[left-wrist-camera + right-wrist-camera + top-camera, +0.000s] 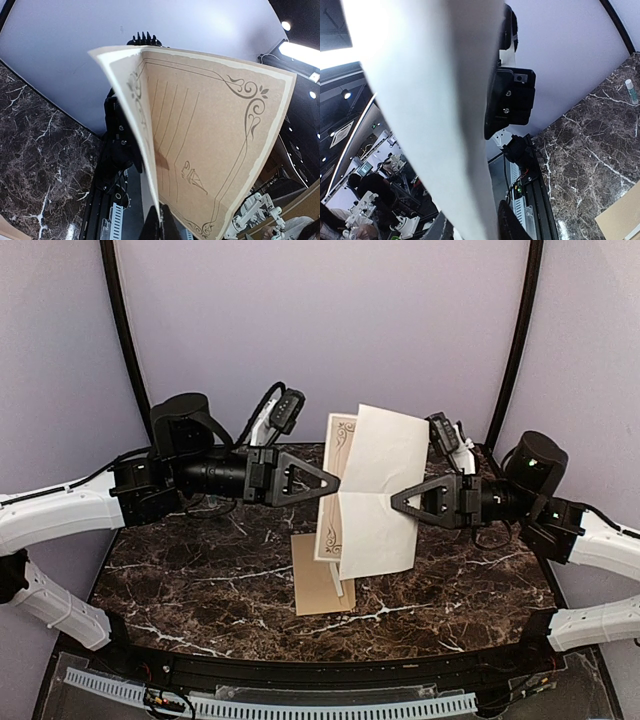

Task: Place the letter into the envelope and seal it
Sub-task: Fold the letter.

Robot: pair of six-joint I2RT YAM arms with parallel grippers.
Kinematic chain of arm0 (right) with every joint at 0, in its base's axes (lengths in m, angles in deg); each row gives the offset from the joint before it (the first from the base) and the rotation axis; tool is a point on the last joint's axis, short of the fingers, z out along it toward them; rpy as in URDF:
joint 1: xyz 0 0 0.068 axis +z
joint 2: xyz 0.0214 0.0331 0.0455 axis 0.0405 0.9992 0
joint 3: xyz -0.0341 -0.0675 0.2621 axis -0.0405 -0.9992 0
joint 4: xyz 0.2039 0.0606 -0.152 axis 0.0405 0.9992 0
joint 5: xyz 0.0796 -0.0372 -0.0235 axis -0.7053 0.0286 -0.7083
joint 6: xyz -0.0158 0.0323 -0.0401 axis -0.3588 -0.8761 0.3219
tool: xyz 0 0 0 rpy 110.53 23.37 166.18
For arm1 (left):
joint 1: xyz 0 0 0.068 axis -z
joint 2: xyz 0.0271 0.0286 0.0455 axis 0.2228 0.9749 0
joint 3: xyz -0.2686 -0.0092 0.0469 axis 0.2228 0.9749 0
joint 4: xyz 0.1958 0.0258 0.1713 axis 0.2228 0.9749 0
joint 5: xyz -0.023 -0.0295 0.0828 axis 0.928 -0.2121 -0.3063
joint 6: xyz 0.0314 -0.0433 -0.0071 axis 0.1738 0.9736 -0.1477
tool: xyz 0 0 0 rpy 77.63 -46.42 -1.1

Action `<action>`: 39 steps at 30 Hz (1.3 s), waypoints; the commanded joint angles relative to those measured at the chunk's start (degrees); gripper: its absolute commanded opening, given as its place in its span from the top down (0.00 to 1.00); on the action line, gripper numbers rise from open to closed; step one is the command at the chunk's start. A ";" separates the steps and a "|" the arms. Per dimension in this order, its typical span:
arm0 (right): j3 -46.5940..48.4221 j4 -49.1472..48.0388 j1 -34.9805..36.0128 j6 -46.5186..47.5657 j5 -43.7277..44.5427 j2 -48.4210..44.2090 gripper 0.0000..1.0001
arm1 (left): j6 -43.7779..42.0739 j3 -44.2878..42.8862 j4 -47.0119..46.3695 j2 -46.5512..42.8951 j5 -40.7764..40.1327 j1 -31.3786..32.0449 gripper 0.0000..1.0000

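Sup: Status pls, where is the letter?

Op: I have the letter (375, 455) up in the air above the desk (200, 570), approx in the middle btw both arms. It is half opened along a crease, with the printed border side toward the left wrist cam and the plain pale back toward the top cam. The envelope (318, 590) lies flat on the desk below it, not touching.

Sup: And the hands?

Op: The left hand (336, 483) is shut tight on the letter's left edge, near the fold. The right hand (394, 500) comes in from the right edge w/ fingers (512, 225) narrow. The sheet runs btw them in the wrist view, but I cannot tell if they really pinch it.

Sup: How will it handle?

Op: I think it is very light and thin, so weight is no problem, but it is floppy: the free panels bend by themselves. It may tear or wrinkle if both hands pull apart, so I would keep little tension. The best grip, imo, is on an edge close to a crease, where the paper is stiffer, not on a loose corner. The surface looks smooth, so a weak pinch may slip
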 commanded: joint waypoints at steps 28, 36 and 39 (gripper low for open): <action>-0.51 -1.05 0.53 0.95 3.58 -2.29 1.00 | 2.23 6.18 -7.01 -7.86 -2.02 -1.58 0.25; -0.06 -1.13 0.56 0.59 2.41 -1.38 1.00 | 1.20 4.52 -2.15 -5.29 -3.09 -1.56 0.17; 0.10 -0.23 0.56 0.82 2.50 -1.08 1.00 | 1.11 3.48 -2.03 -3.29 -1.65 -1.54 0.16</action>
